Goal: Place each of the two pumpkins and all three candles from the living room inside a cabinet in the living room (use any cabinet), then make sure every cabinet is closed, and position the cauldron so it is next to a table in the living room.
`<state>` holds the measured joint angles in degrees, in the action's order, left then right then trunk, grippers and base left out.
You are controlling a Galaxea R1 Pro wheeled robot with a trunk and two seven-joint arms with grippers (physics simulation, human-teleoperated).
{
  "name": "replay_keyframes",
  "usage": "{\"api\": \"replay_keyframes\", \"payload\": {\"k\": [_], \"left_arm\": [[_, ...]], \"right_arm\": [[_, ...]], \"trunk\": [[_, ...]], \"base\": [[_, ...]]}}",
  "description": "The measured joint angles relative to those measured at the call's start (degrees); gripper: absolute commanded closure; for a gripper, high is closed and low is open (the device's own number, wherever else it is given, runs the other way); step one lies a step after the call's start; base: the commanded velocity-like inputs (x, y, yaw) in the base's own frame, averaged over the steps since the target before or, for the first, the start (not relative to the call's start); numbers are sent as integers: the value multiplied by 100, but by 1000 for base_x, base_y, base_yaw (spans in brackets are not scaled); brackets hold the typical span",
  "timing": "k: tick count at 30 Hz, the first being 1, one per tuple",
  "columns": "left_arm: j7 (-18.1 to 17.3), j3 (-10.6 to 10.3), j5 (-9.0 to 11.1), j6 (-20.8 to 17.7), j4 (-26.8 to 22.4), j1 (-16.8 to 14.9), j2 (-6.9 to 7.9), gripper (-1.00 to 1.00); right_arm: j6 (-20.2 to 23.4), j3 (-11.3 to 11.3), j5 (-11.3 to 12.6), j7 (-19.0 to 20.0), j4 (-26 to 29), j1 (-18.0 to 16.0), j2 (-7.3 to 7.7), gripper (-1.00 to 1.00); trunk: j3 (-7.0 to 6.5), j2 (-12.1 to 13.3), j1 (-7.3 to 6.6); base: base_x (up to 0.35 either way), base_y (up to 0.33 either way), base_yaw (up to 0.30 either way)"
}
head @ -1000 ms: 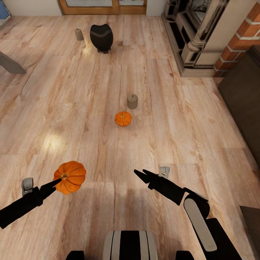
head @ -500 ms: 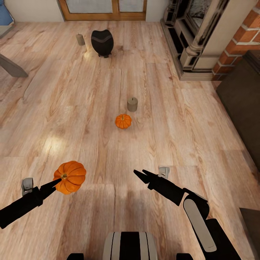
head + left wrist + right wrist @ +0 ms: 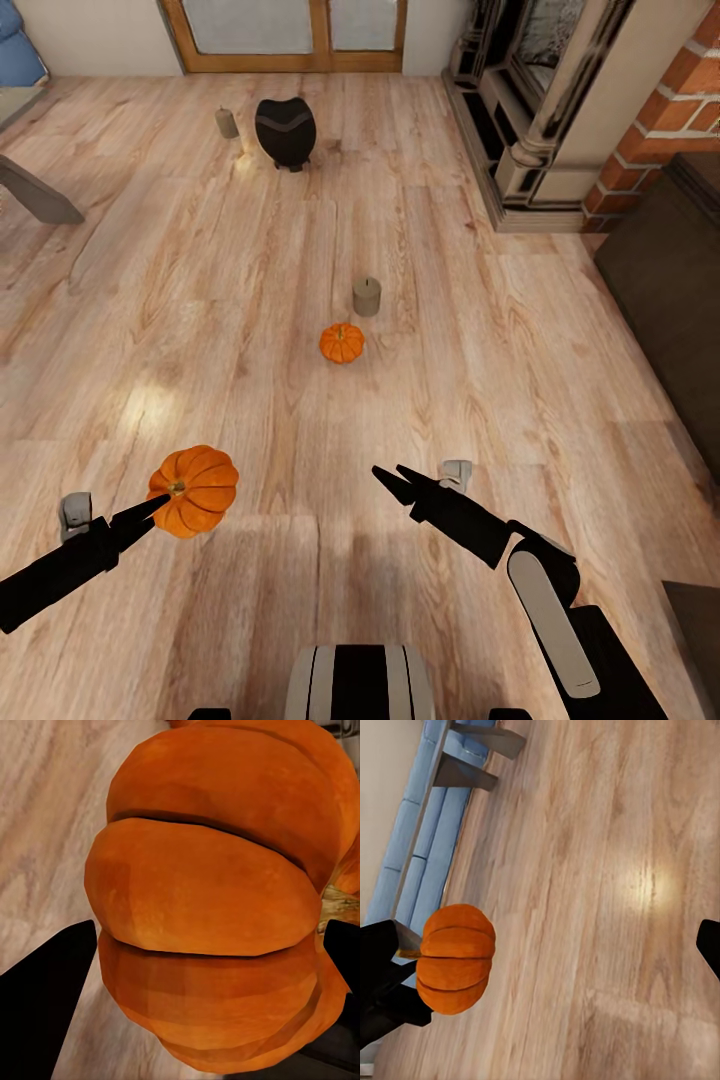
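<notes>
Orange pumpkin (image 3: 195, 490) is sitting clamped between my left gripper (image 3: 160, 503) fingers, off the plank floor (image 3: 500, 350); my right gripper (image 3: 392, 478) is hovering spread and empty; ahead, a second pumpkin (image 3: 342, 343) is lying just beside a candle (image 3: 367, 297); farther off, the cauldron (image 3: 285, 132) is standing near another candle (image 3: 227, 123).

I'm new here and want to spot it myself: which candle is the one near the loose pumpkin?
Start at the fireplace and look across the plank floor toward mid-room. A small orange pumpkin sits there; the beige candle stands upright just beyond it. The other candle is farther off, beside the black cauldron.
</notes>
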<state>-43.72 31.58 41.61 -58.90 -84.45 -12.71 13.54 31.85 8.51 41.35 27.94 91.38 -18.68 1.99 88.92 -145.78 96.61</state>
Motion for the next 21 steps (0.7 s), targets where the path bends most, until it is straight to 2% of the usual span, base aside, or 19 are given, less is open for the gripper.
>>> {"api": "replay_keyframes", "payload": {"k": [10, 15, 21], "left_arm": [[-23, 0, 2, 1, 0, 0, 0, 100], [-509, 1, 17, -15, -1, 0, 1, 100], [-640, 147, -15, -1, 8, 0, 0, 100]], "right_arm": [[-10, 0, -6, 0, 0, 1, 0, -100], [-10, 7, -12, 0, 0, 0, 0, -100], [-10, 13, -16, 0, 0, -1, 0, -100]], "trunk": [[-93, 0, 0], [-140, 0, 0], [-196, 0, 0]], "base": [[0, 0, 0], [0, 0, 0], [0, 0, 0]]}}
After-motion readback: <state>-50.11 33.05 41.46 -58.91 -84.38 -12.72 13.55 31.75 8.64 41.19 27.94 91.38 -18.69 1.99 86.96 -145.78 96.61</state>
